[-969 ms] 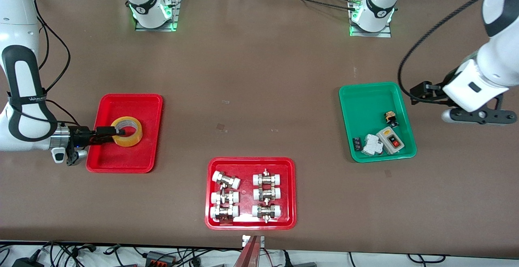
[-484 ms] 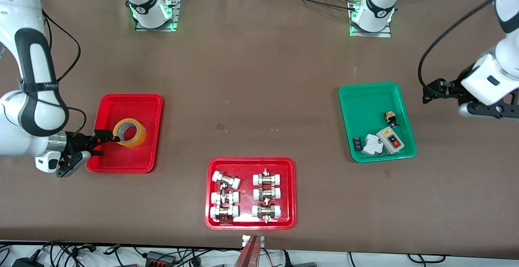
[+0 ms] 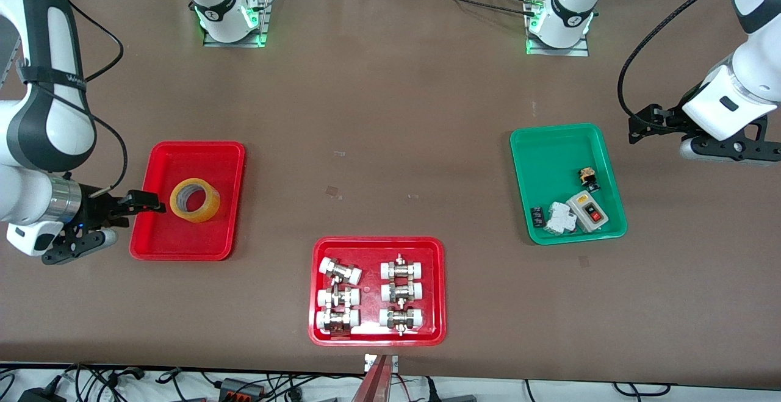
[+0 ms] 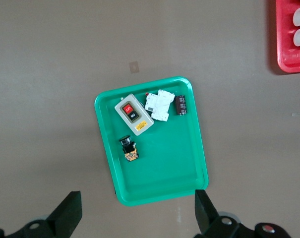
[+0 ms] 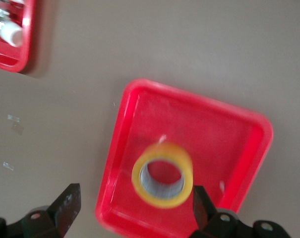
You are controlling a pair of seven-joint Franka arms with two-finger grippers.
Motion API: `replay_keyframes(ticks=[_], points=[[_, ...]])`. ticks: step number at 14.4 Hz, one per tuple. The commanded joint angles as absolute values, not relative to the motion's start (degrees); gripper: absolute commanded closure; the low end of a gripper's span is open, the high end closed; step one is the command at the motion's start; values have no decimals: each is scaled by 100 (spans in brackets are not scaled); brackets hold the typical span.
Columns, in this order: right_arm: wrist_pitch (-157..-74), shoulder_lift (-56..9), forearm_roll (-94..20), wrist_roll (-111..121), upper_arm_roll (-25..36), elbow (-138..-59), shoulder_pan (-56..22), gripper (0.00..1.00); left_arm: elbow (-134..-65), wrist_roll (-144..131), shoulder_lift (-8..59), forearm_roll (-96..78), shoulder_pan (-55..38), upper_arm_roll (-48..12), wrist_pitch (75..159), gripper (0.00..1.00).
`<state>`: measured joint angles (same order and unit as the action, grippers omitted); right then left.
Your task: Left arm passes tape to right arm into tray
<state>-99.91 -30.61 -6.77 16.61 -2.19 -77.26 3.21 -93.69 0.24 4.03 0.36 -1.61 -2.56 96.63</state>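
— Where is the tape, measured from your fingers?

— The yellow tape (image 3: pixel 195 201) lies in the plain red tray (image 3: pixel 201 152), close to the middle of its floor. My right gripper (image 3: pixel 145 202) is up over the tray's rim at the right arm's end of the table, fingers spread wide and holding nothing. The roll is well below the tips, not touching them. In my right wrist view the tape (image 5: pixel 162 174) shows between my two dark fingers (image 5: pixel 65 207), which stand well apart on either side of it, with the tray (image 5: pixel 239 134) under it.

— And your other hand?

— My left gripper (image 3: pixel 640 129) waits, released and empty, over bare table beside the green tray (image 3: pixel 552 146), toward the left arm's end. Its wrist view looks straight down on that green tray (image 4: pixel 179 173) with a grey switch box (image 4: pixel 133 114), a white breaker (image 4: pixel 159 104) and small dark parts in it.

— The surface?

— A brown tabletop (image 3: pixel 390 115), flat and matte. Nearer the front camera than the plain red tray, about mid-table, is a second red tray (image 3: pixel 378 243) holding white-capped metal fittings (image 3: pixel 339 271). Both arm bases (image 3: pixel 229 14) show green lights at the table's edge.

— Which way does the roll point?

— It lies nearly flat on one face, slightly tipped, its pale core open upward, so its axis runs roughly vertical. As a ring it has no long axis.
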Motion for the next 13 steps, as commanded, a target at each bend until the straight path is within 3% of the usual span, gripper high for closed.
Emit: replay_keyframes(ticks=[1,7,13], points=[[-9459,-2630,-273,530,-211,-7708,53,0,-9466,132,413,-88,-272,-176,9949,0],[-8386,-2250,97,422,-159,-6813,-9,0,-9299,149,220,-280,-229,-229,9870,0],[-8726,-1767,62,-255,-97,-6942,-26,0,-9308,141,167,-431,-237,-255,9844,0]])
